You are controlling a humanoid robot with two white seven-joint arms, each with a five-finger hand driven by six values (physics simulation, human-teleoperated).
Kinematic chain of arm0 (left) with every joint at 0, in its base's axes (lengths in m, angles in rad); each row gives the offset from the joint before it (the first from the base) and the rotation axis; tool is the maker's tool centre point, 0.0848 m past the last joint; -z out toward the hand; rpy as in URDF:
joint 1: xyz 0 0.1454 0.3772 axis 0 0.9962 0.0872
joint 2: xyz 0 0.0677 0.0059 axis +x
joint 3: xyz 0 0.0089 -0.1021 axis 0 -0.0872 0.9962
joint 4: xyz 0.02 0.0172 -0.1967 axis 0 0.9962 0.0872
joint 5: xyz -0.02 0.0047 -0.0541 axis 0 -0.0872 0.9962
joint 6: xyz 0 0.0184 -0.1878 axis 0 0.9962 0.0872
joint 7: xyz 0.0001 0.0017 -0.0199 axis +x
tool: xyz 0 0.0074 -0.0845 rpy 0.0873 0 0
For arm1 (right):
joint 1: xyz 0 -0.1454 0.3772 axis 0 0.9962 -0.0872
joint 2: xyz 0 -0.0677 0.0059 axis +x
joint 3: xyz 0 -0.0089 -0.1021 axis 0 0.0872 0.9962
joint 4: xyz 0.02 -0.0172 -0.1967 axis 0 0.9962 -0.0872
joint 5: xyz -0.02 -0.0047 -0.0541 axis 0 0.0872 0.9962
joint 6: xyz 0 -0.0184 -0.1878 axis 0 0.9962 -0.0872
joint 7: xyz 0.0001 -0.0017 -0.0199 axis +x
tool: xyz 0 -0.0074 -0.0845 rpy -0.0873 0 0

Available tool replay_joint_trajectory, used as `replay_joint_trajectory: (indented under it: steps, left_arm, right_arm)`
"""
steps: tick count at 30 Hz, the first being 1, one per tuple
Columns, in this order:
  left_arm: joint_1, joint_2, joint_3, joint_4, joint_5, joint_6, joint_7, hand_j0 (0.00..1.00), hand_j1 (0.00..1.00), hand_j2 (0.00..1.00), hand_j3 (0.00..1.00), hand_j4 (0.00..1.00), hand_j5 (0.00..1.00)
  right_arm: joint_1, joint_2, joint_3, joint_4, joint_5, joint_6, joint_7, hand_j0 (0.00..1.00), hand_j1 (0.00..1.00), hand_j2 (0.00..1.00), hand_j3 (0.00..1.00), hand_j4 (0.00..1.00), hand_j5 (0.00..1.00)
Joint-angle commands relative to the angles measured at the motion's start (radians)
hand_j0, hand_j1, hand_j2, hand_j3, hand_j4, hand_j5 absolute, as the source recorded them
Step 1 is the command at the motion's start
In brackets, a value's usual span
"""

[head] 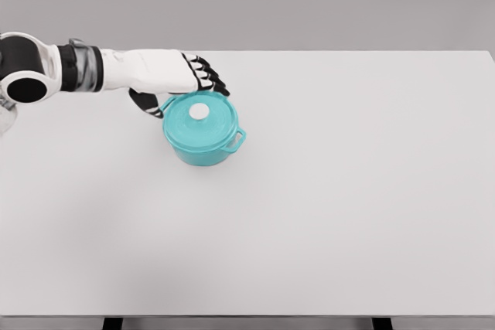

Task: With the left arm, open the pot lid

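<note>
on the white table (pixel 348 206) the left robot hand (pixel 182 75) hovers — fingers spread — at the teal pot (pixel 203 144), its lid (pixel 203 120) on.

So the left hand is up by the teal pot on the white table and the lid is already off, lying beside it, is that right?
Not quite. The head view shows the lid still sitting on the pot, white knob up, not lying beside it. The rest holds: the left hand is up by the teal pot's far rim on the white table.
</note>
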Motion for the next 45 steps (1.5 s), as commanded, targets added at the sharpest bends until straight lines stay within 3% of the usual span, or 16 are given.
replay_joint_trajectory:
  steps: [1, 4, 9, 14, 23, 31, 45]
  left_arm:
    - [0.000, -0.008, -0.001, 0.005, 0.032, 0.002, 0.000, 0.99, 0.99, 0.99, 0.99, 0.99, 0.99]
    - [0.000, -0.022, -0.003, 0.008, 0.045, 0.003, 0.000, 0.93, 0.93, 0.93, 0.93, 0.93, 0.93]
    - [0.000, -0.043, -0.089, 0.034, 0.037, 0.026, 0.000, 0.89, 0.89, 0.89, 0.89, 0.89, 0.89]
    - [0.000, -0.057, -0.106, 0.049, 0.035, 0.026, 0.000, 0.76, 0.76, 0.76, 0.76, 0.76, 0.76]
    - [-0.014, -0.061, -0.104, 0.123, 0.009, 0.025, 0.000, 0.76, 0.76, 0.76, 0.76, 0.76, 0.76]
    - [-0.015, -0.077, -0.104, 0.135, -0.006, 0.026, 0.000, 0.76, 0.76, 0.76, 0.76, 0.76, 0.76]
    - [-0.023, -0.075, -0.103, 0.135, -0.030, 0.017, 0.000, 0.35, 0.35, 0.35, 0.35, 0.35, 0.35]
  right_arm:
    - [0.000, 0.000, 0.000, 0.000, 0.000, 0.000, 0.001, 1.00, 1.00, 1.00, 1.00, 1.00, 1.00]
    - [0.000, 0.000, 0.000, 0.000, 0.000, 0.000, 0.000, 1.00, 1.00, 1.00, 1.00, 1.00, 1.00]
    - [0.000, 0.000, 0.000, 0.000, 0.000, 0.000, 0.000, 1.00, 1.00, 1.00, 1.00, 1.00, 1.00]
    - [0.000, 0.000, 0.000, 0.000, 0.000, 0.000, 0.001, 1.00, 1.00, 1.00, 1.00, 1.00, 1.00]
    - [0.000, 0.000, 0.000, 0.000, 0.000, 0.000, 0.001, 1.00, 1.00, 1.00, 1.00, 1.00, 1.00]
    - [0.000, 0.000, 0.000, 0.000, 0.000, 0.000, 0.001, 1.00, 1.00, 1.00, 1.00, 1.00, 1.00]
    - [0.000, 0.000, 0.000, 0.000, 0.000, 0.000, 0.001, 1.00, 1.00, 1.00, 1.00, 1.00, 1.00]
